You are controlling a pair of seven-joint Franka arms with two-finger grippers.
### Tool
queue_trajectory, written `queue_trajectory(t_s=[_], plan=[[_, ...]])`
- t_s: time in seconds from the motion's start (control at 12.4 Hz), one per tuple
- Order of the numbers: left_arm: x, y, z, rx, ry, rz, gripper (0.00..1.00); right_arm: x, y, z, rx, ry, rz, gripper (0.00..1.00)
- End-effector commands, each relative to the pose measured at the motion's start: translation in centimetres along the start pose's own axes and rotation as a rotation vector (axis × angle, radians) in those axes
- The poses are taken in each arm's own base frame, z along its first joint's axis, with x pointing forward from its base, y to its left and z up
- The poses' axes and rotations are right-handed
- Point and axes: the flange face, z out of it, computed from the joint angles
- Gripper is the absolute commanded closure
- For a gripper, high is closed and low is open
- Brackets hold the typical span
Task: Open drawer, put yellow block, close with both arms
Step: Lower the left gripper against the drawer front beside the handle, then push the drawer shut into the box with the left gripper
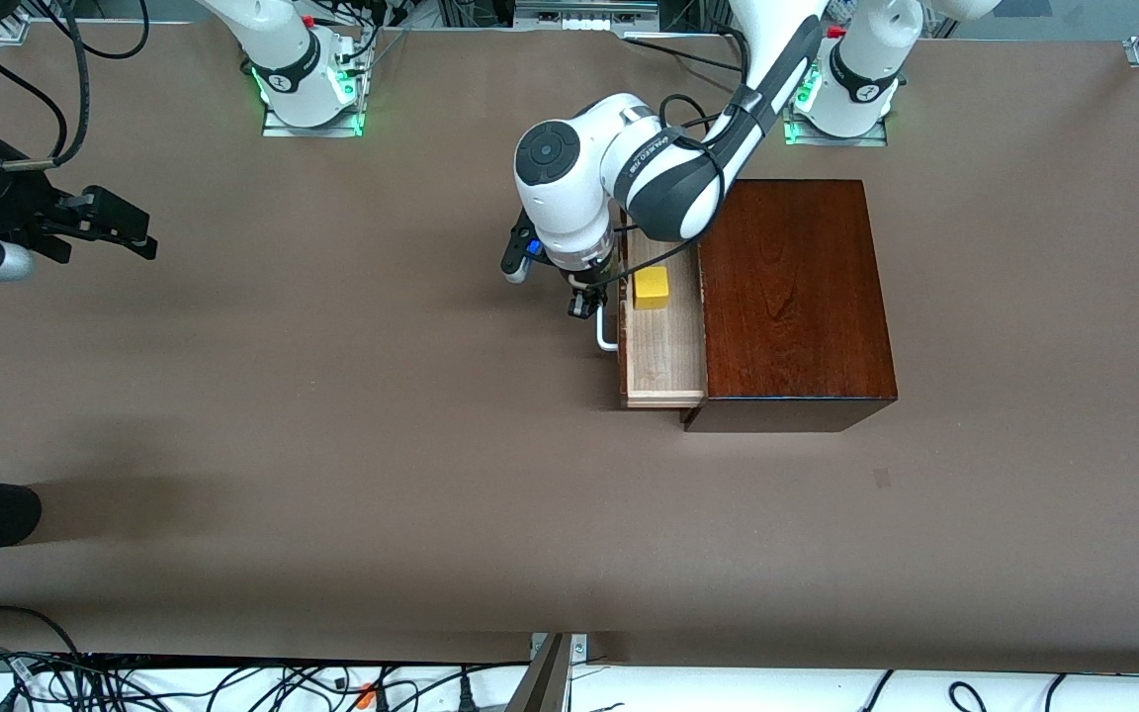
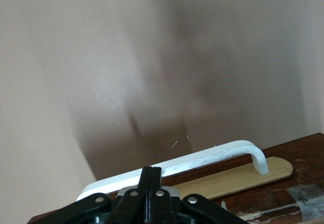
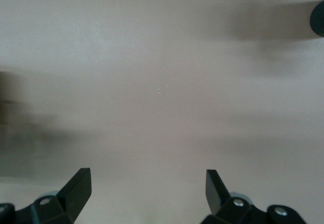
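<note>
- The drawer (image 1: 666, 346) sticks part-way out of the dark wooden box (image 1: 792, 297), toward the right arm's end of the table (image 1: 332, 415); its pale tray is open to view from above.
- The yellow block (image 1: 651, 288) lies inside the drawer tray, in the part farther from the front camera, close to the drawer front and apart from the box edge.
- The white handle (image 2: 202, 158) runs along the dark drawer front, over a pale wooden plate fixed to that front.
- The left gripper (image 1: 584, 300) is down at the handle — its fingers (image 2: 151, 176) are pressed together with no gap, right against the white bar. They do not wrap around the bar; whether they actually touch it I cannot tell.
- The left arm reaches from its base across the box top, its wrist over the drawer front.
- The right gripper (image 1: 125, 229) waits over bare table at the right arm's end, well apart from the box — its fingers (image 3: 78, 188) are spread wide with nothing between them.
</note>
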Motion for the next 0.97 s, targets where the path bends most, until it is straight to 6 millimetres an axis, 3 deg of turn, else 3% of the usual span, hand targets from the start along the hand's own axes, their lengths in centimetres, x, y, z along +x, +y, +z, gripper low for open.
queue_trajectory(t_s=[0.0,0.24,0.48,0.72,0.89], plan=[[0.7,0.5,-1.5,-0.002,0.043,0.018,0.96,-0.1,-0.7,-0.4,-0.01,0.01,0.008,0.0],[1.5,0.5,1.1,-0.03,0.04,0.025,0.94,-0.2,-1.0,-0.3,-0.005,0.006,0.003,0.0],[1.5,0.6,1.7,-0.032,0.019,0.028,0.94,-0.3,-1.4,-0.1,-0.004,-0.002,-0.003,0.0],[-1.8,-0.2,3.9,-0.1,-0.049,-0.013,0.95,-0.3,-1.4,-0.2,-0.004,0.0,-0.003,0.0],[-2.6,0.0,4.7,-0.121,-0.127,0.005,0.95,-0.2,-1.4,-0.2,-0.003,0.001,-0.001,0.0]])
